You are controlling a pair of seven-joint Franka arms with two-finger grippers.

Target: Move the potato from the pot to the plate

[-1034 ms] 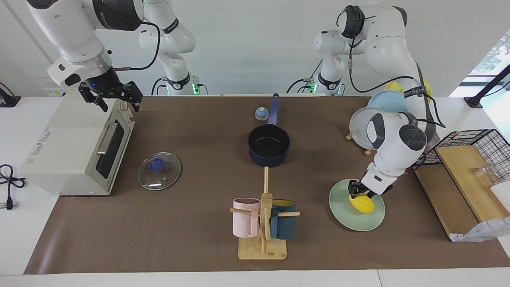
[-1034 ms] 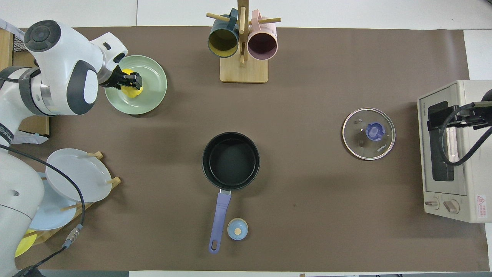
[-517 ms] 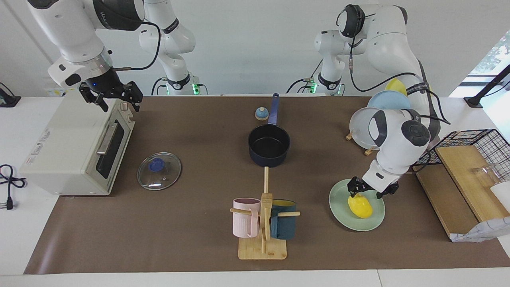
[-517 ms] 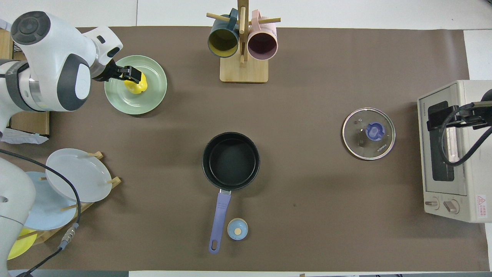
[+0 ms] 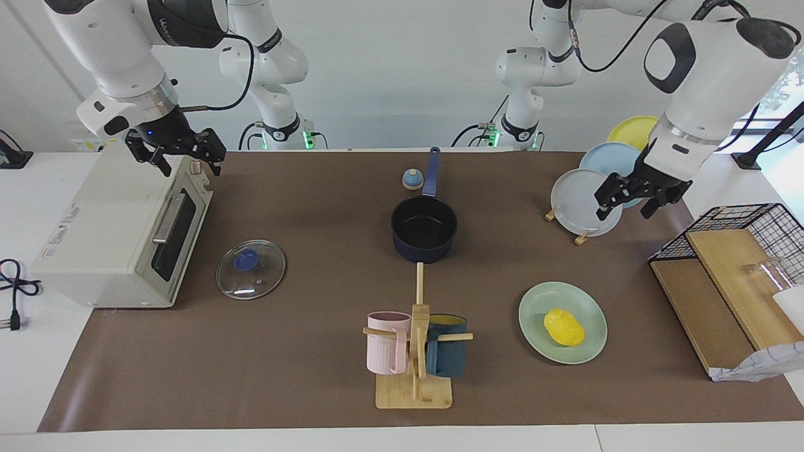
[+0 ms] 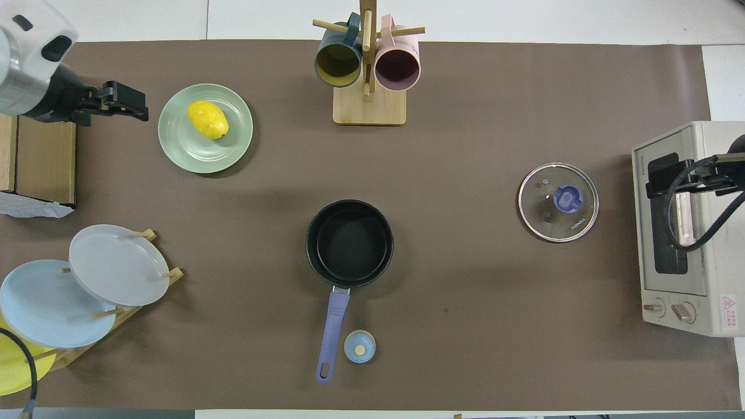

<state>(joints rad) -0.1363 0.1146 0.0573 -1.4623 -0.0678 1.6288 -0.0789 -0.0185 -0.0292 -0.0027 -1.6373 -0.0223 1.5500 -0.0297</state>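
Observation:
The yellow potato [image 5: 564,326] lies on the mint-green plate [image 5: 534,311], free of any gripper; it also shows in the overhead view [image 6: 208,119] on the plate [image 6: 224,152]. The navy pot [image 5: 424,227] stands empty mid-table, handle toward the robots, and shows in the overhead view [image 6: 349,243]. My left gripper [image 5: 628,206] is open and empty, raised high; in the overhead view it [image 6: 137,107] is over the mat beside the plate, toward the left arm's end. My right gripper [image 5: 188,164] is open and waits over the toaster oven.
A toaster oven [image 5: 119,226] stands at the right arm's end, a glass lid [image 5: 251,269] beside it. A mug rack [image 5: 414,351] stands farther from the robots than the pot. A plate rack [image 5: 587,201] and a wire basket with boards [image 5: 735,251] stand at the left arm's end.
My left gripper let go of the potato, rose high and drew away from the plate toward the left arm's end. The potato stays on the plate. The right arm has not moved.

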